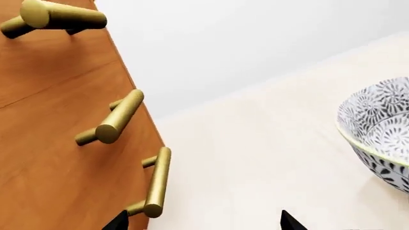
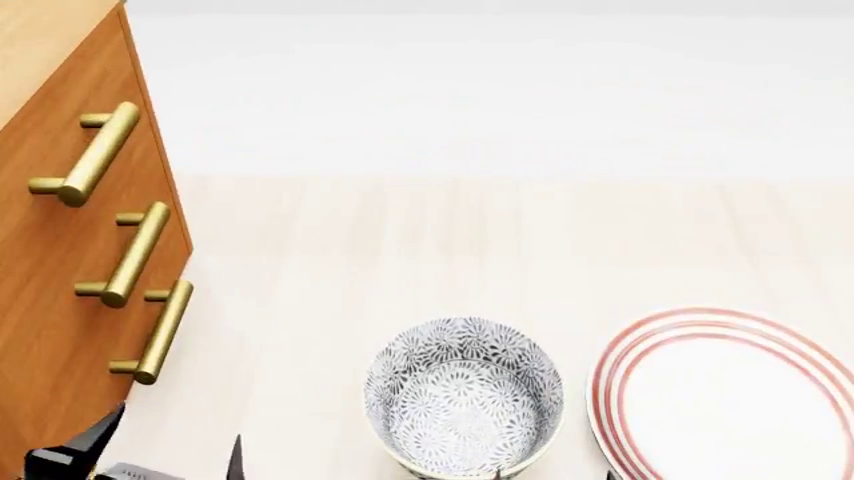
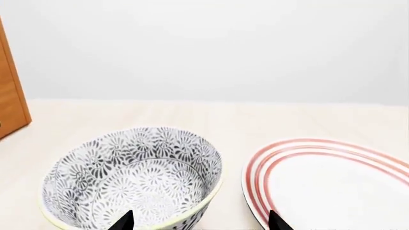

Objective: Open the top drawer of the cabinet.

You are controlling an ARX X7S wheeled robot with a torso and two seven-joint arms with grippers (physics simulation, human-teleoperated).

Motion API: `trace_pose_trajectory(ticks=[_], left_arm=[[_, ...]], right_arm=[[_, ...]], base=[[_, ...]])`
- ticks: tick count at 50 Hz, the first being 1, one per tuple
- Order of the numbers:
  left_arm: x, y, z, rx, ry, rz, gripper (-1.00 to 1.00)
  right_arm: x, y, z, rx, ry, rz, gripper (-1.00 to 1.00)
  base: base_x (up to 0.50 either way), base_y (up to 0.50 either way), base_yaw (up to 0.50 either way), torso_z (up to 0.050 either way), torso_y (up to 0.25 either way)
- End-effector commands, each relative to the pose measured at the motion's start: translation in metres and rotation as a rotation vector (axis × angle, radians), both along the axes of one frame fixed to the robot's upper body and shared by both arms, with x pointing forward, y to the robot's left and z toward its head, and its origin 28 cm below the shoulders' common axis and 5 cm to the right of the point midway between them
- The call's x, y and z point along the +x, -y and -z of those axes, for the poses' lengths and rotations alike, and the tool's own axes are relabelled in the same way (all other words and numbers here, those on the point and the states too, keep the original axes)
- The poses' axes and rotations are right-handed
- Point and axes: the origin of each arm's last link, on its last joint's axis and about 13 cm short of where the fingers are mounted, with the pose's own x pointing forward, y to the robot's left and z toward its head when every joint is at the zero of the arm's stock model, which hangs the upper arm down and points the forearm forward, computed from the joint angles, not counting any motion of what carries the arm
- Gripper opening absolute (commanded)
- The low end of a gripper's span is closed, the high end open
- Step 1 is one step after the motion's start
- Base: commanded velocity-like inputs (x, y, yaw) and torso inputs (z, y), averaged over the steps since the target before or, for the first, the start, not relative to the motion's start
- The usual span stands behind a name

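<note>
Writing: none legible on any surface.
Cabinet (image 2: 54,300): one, orange-brown wood grain, at the left edge of the head view.
Drawers: three, stacked, fronts flush.
Top drawer (image 2: 67,110): upper left of the head view, shut.
Handles: three brass bars, one per drawer; top handle (image 2: 91,155).
Bowl (image 2: 465,405): one, grey floral pattern, lower centre of the head view.
Plate (image 2: 727,395): one, white with red rings, lower right, just beside the bowl.
Left gripper (image 1: 201,223): fingers spread, holding nothing, near the lowest handle.
Right gripper (image 3: 199,221): fingers spread, holding nothing, at the bowl's near rim.
</note>
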Motion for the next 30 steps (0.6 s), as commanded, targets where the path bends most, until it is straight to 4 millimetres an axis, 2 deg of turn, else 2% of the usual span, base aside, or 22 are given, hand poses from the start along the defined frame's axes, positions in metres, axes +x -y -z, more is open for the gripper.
trace_pose_trajectory(ticks=[1, 5, 10, 17, 24, 30], left_arm=[[0.030, -0.011, -0.008, 0.257, 0.008, -0.051, 1.00], [0.044, -0.016, -0.012, 0.326, 0.011, -0.073, 1.00], [0.053, -0.017, -0.019, 0.388, 0.023, -0.067, 1.00], [0.061, -0.018, -0.028, 0.524, 0.049, -0.055, 1.00], [0.068, -0.021, -0.033, 0.566, 0.042, -0.056, 1.00], [0.070, -0.023, -0.040, 0.716, 0.062, -0.031, 1.00]], right_arm=[[0.000, 0.000, 0.001, 0.005, -0.006, 0.002, 1.00], [0.000, 0.000, 0.001, 0.006, -0.007, 0.003, 1.00], [0.000, 0.000, 0.001, 0.008, -0.009, 0.003, 1.00], [0.000, 0.000, 0.002, 0.011, -0.013, 0.003, 1.00], [-0.001, 0.000, 0.002, 0.012, -0.014, 0.002, 1.00], [-0.001, 0.000, 0.003, 0.014, -0.017, 0.002, 1.00]], base=[[0.00, 0.00, 0.00, 0.000, 0.000], [0.00, 0.00, 0.00, 0.000, 0.000], [0.00, 0.00, 0.00, 0.000, 0.000], [0.00, 0.00, 0.00, 0.000, 0.000], [0.00, 0.00, 0.00, 0.000, 0.000], [0.00, 0.00, 0.00, 0.000, 0.000]])
